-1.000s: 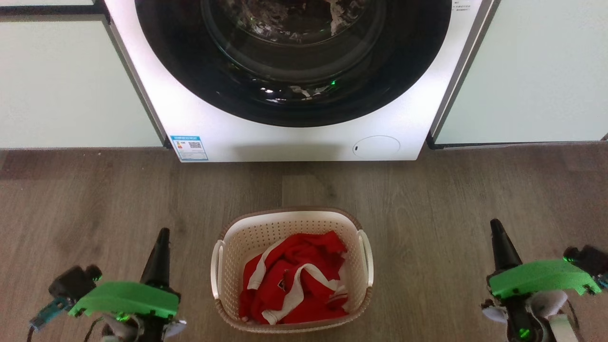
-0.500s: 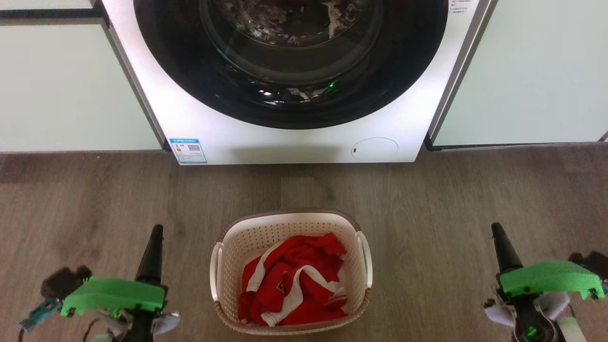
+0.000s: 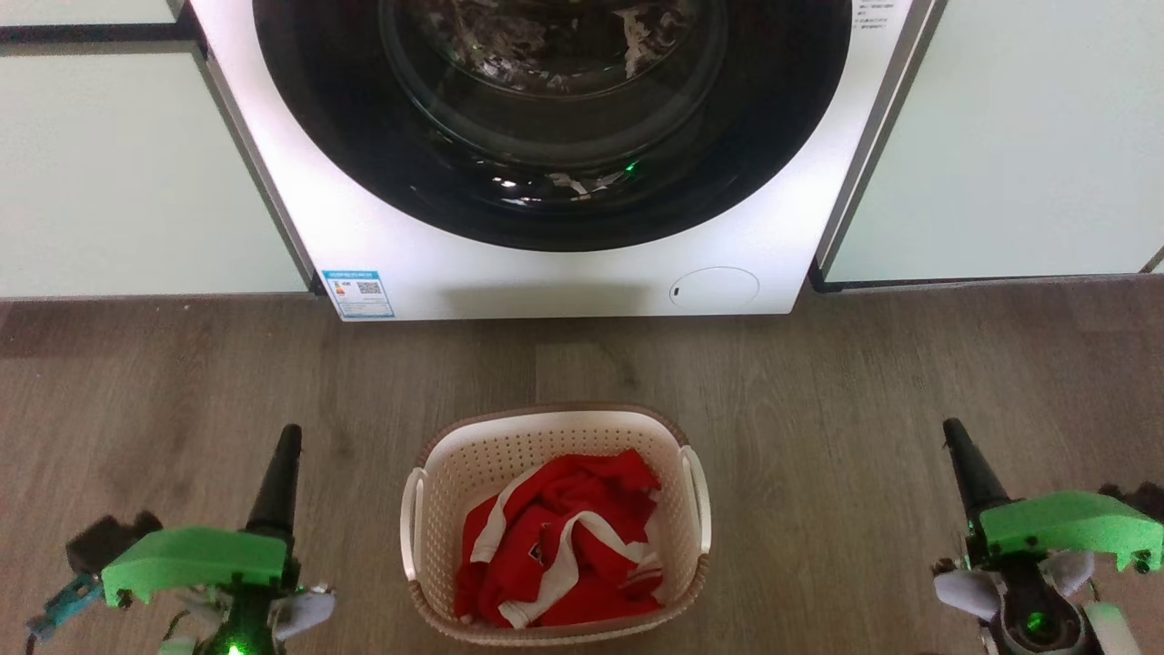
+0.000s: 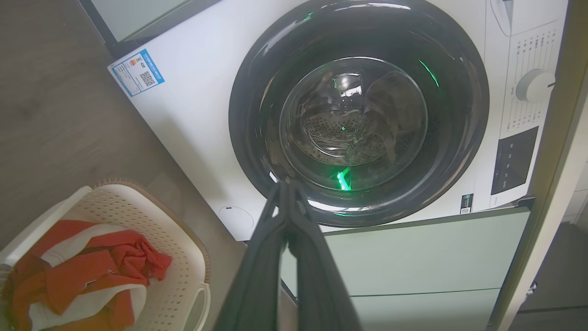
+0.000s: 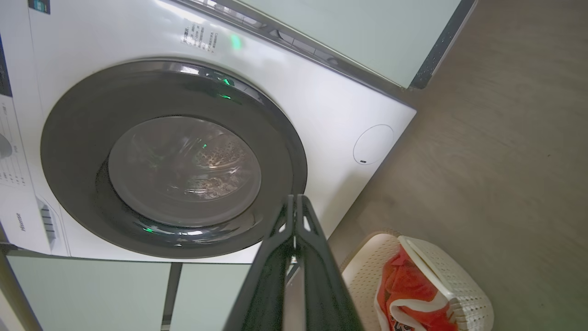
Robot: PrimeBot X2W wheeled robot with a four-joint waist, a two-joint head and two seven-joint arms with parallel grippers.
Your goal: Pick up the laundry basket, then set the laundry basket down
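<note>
two closed claws, left gripper (image 3: 284, 448) and right gripper (image 3: 960, 448), flank the laundry basket (image 3: 546, 444)
the basket sits on the wood floor (image 3: 818, 382) between them, red garment (image 3: 564, 546) inside, washing machine (image 3: 546, 284) beyond its far rim. each white handle (image 3: 411, 520) faces one claw; its long axis is hard to judge. the left gripper is nearer the basket, the right well apart. both finger pairs press tip to tip, gripping nothing.

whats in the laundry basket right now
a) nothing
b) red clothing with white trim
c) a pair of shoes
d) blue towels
b: a red garment with white trim lies bunched inside the laundry basket, which stands on the floor in front of the washing machine.
</note>
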